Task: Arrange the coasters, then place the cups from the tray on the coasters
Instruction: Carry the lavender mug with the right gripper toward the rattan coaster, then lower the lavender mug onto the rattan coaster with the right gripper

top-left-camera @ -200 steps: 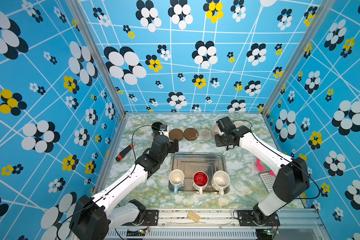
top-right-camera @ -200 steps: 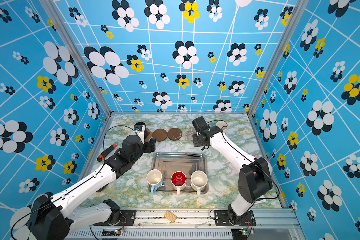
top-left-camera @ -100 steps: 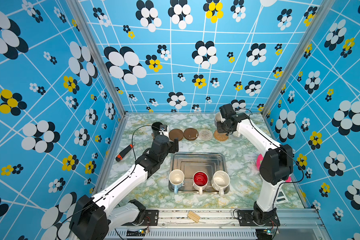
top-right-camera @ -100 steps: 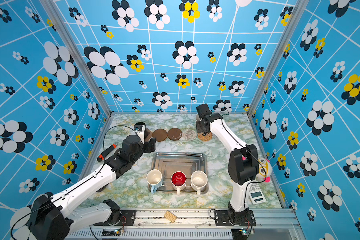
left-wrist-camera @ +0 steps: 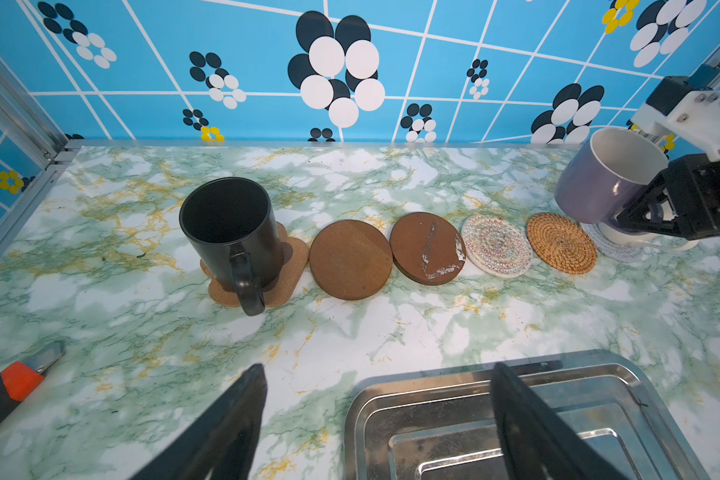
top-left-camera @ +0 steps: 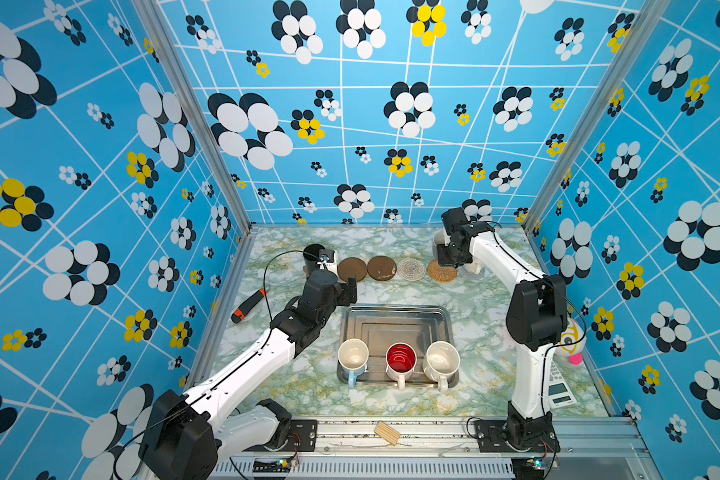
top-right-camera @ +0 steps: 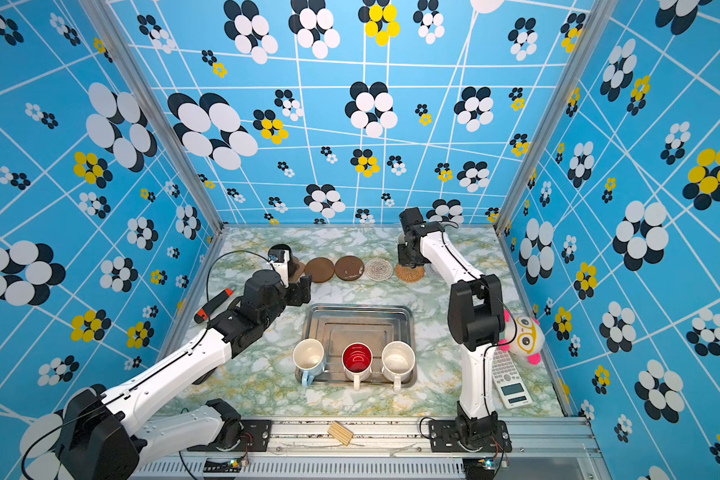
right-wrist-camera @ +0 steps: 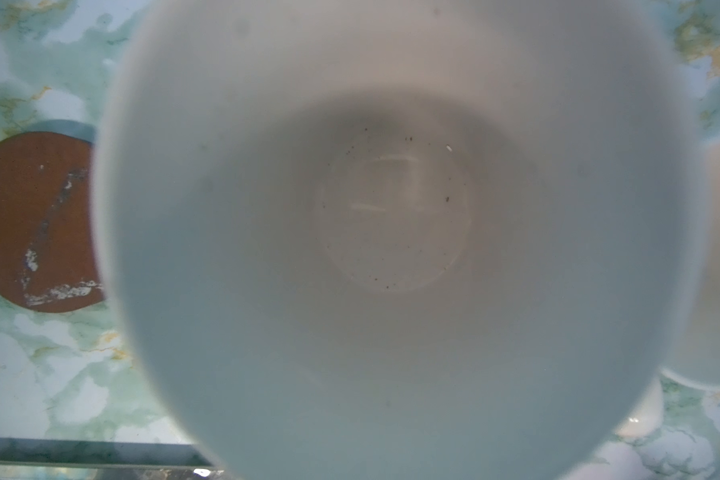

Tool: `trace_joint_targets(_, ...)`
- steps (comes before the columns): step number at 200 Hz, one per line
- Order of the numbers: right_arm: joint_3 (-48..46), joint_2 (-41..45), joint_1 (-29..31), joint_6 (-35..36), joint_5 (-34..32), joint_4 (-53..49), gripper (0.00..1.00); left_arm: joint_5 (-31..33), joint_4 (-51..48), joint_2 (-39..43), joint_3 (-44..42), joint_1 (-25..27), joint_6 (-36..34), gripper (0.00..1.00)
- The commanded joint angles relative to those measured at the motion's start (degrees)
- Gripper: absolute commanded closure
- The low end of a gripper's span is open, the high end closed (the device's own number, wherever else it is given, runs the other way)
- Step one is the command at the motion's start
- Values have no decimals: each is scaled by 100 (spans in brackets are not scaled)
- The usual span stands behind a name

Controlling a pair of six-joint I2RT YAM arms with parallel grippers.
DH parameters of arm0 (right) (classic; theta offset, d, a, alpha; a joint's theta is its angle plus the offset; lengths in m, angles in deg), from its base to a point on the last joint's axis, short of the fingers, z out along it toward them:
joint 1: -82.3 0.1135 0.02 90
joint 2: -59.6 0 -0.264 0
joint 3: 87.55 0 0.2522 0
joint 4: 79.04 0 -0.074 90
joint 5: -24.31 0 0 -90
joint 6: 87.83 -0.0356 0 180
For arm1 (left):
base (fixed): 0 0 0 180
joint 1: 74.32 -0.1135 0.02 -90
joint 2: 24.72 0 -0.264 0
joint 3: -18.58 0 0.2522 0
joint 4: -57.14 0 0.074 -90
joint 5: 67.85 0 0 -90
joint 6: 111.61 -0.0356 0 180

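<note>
Right gripper (left-wrist-camera: 645, 214) held the lavender mug (left-wrist-camera: 599, 183) tilted near the rattan coaster (left-wrist-camera: 561, 242); left gripper (left-wrist-camera: 377, 370) stood wide open beside the tray (left-wrist-camera: 445, 376)

left claw (left-wrist-camera: 377, 370): jaws wide | right claw (left-wrist-camera: 651, 210): clamped, arm outstretched

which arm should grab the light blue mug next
Left: the left gripper hangs open at the left of the tray, where the light blue mug stands; the right gripper is shut on the lavender mug.
</note>
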Motion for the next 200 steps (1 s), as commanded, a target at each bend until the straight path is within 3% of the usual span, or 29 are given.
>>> trace_joint_targets(1,163,35,-2,-33,36,138,100,31,7,-36,127,-40,-83,15)
trace_joint_targets(200,-459,-107,-72,-154,200,366,100,10,-1,-61,118,-71,-95,15)
